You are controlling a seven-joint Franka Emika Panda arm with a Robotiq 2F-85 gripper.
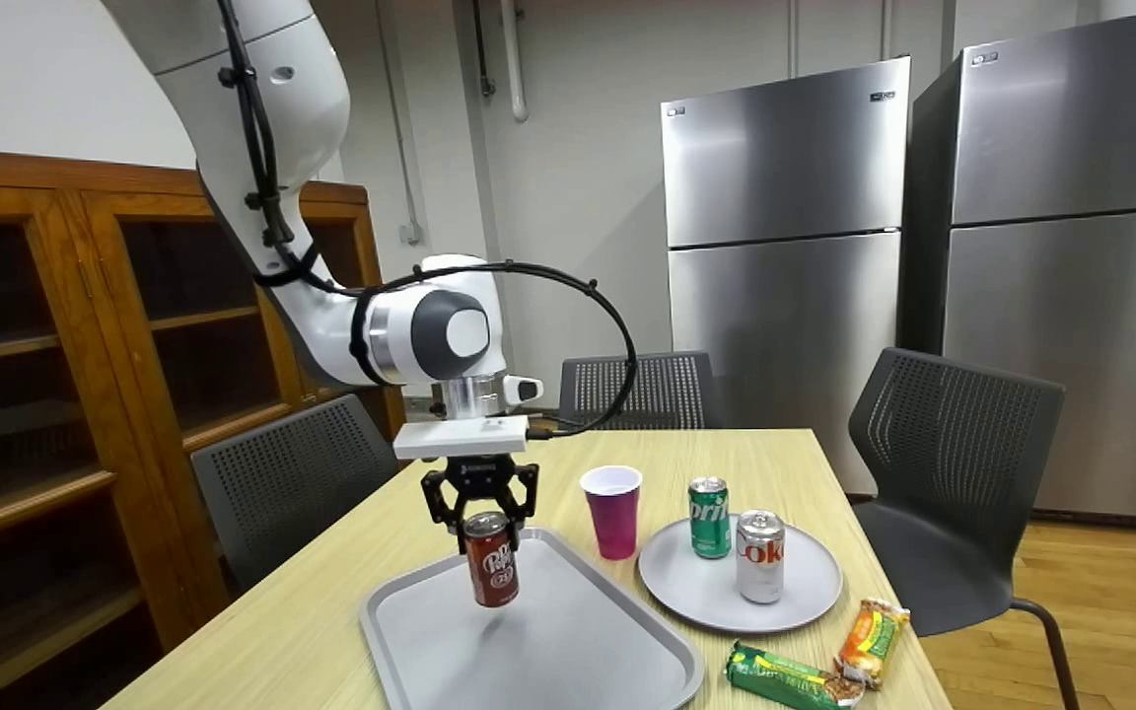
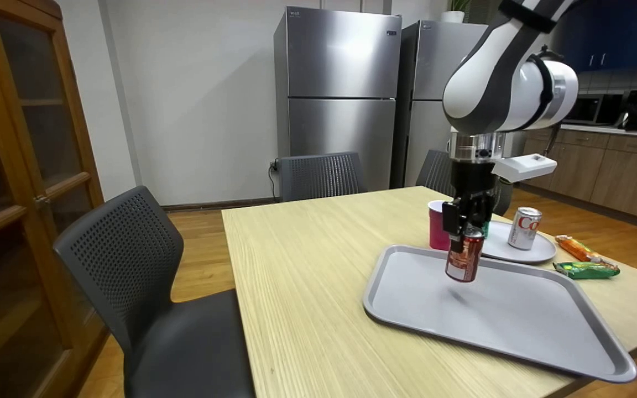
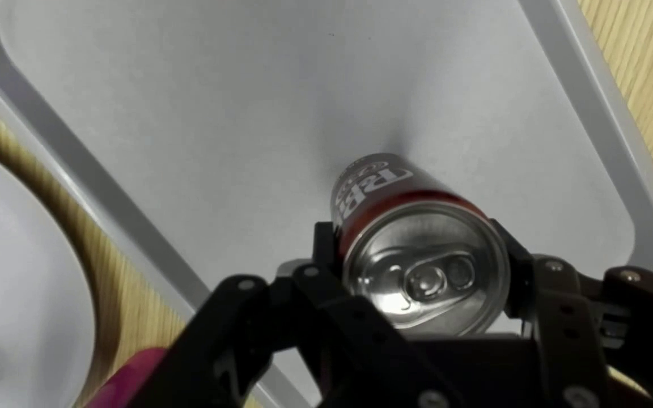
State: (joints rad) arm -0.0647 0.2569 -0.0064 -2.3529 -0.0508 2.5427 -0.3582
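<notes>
My gripper (image 1: 489, 538) is shut on a dark red Dr Pepper can (image 1: 495, 570), one black finger on each side near its top. The can hangs a little above the grey tray (image 1: 568, 656), slightly tilted, with a faint shadow under it. In an exterior view the can (image 2: 463, 262) is above the tray's (image 2: 495, 315) far part. In the wrist view the can's silver lid and tab (image 3: 428, 277) face the camera between the fingertips. A magenta cup (image 1: 613, 518) with a white inside stands just beyond the tray. It is partly hidden by the gripper in the wrist view (image 3: 128, 379).
A grey round plate (image 1: 667, 582) beside the tray holds a green Sprite can (image 1: 710, 523) and a silver Coke can (image 1: 760, 562). A green-wrapped bar (image 1: 790, 678) and an orange-wrapped bar (image 1: 871, 639) lie by the table edge. Dark chairs (image 2: 130, 265) surround the wooden table (image 2: 296, 265).
</notes>
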